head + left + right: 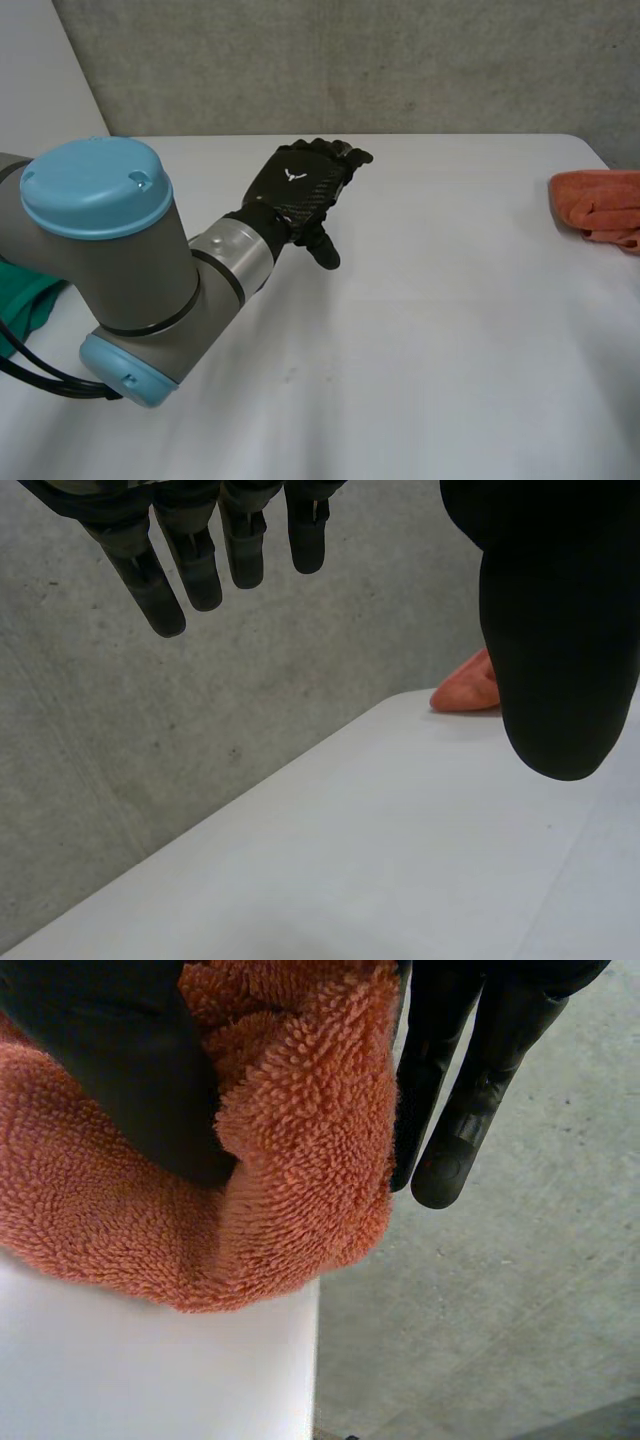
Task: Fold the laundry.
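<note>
The white counter (450,350) lay broadly open between the left hand (300,190), hovering with fingers relaxed, and the orange terry towel (600,205), bunched at its right edge, pinched by the right hand (110,1070).

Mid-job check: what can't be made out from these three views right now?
Orange towel: cut off by the head view's edge, so its full shape is unknown.
Green cloth: mostly hidden behind the left arm in the head view.
Towel's pinched part: covered by the thumb of the right hand in the right wrist view.
</note>
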Action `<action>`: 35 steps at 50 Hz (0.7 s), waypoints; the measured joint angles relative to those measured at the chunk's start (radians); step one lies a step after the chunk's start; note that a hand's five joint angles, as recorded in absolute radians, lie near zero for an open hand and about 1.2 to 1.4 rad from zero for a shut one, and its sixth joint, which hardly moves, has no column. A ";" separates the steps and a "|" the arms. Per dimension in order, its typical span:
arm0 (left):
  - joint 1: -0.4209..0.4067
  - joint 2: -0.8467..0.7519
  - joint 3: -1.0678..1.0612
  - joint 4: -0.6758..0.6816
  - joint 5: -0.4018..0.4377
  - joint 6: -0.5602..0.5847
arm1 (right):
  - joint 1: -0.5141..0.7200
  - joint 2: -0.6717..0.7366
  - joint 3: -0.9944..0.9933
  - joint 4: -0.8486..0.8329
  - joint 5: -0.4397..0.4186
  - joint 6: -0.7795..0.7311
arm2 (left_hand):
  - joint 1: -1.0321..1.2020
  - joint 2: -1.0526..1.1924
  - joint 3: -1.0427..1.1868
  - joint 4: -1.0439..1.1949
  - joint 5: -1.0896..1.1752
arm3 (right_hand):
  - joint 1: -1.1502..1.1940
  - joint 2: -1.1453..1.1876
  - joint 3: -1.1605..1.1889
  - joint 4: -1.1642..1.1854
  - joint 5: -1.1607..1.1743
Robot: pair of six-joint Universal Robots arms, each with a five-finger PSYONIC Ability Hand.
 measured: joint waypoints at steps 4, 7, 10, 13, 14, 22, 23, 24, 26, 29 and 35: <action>-0.002 0.000 -0.001 0.000 0.000 0.000 | -0.003 0.014 -0.009 -0.025 -0.003 -0.021 | 0.000 0.000 0.000 0.000 0.000 | -0.211 -0.255 -0.249 -0.239 -0.225; -0.003 0.001 -0.002 -0.001 0.000 0.000 | -0.002 0.023 -0.011 -0.045 -0.002 -0.050 | 0.000 0.000 0.000 0.000 0.000 | -0.612 -0.752 -0.744 -0.731 -0.721; -0.004 0.001 -0.005 -0.001 0.000 0.000 | 0.000 0.025 -0.009 -0.054 -0.001 -0.069 | 0.000 0.000 0.000 0.000 0.000 | -0.689 -0.870 -0.878 -0.848 -0.837; -0.004 0.003 -0.008 -0.002 0.000 0.000 | 0.002 0.023 -0.004 -0.057 0.001 -0.083 | 0.000 0.000 0.000 0.000 0.000 | -0.693 -0.878 -0.888 -0.850 -0.840; -0.004 0.003 -0.008 -0.002 0.000 0.000 | 0.002 0.022 -0.002 -0.056 0.002 -0.086 | 0.000 0.000 0.000 0.000 0.000 | -0.693 -0.878 -0.888 -0.850 -0.840; -0.006 0.009 -0.018 -0.004 0.000 0.000 | -0.007 -0.017 0.006 -0.049 0.082 -0.175 | 0.000 0.000 0.000 0.000 0.000 | -0.693 -0.878 -0.888 -0.850 -0.850; -0.006 0.010 -0.019 -0.005 0.000 -0.001 | -0.012 -0.025 0.006 -0.048 0.099 -0.194 | 0.000 0.000 0.000 0.000 0.000 | -0.693 -0.878 -0.888 -0.850 -0.850; -0.006 0.010 -0.021 -0.005 0.000 0.000 | -0.016 -0.031 0.006 -0.049 0.111 -0.211 | 0.000 0.000 0.000 0.000 0.000 | -0.693 -0.878 -0.888 -0.850 -0.850; -0.005 0.013 -0.025 -0.005 0.000 0.000 | -0.029 -0.051 0.006 -0.050 0.149 -0.266 | 0.000 0.000 0.000 0.000 0.000 | -0.693 -0.878 -0.888 -0.850 -0.850; -0.003 0.021 -0.036 -0.005 0.000 -0.001 | -0.058 -0.100 0.003 -0.058 0.216 -0.386 | 0.000 0.000 0.000 0.000 0.000 | -0.693 -0.878 -0.888 -0.850 -0.850; 0.005 0.049 -0.055 -0.004 -0.001 -0.001 | -0.076 -0.204 0.003 -0.094 0.259 -0.451 | 0.000 0.000 0.000 0.000 0.000 | -0.693 -0.878 -0.888 -0.850 -0.850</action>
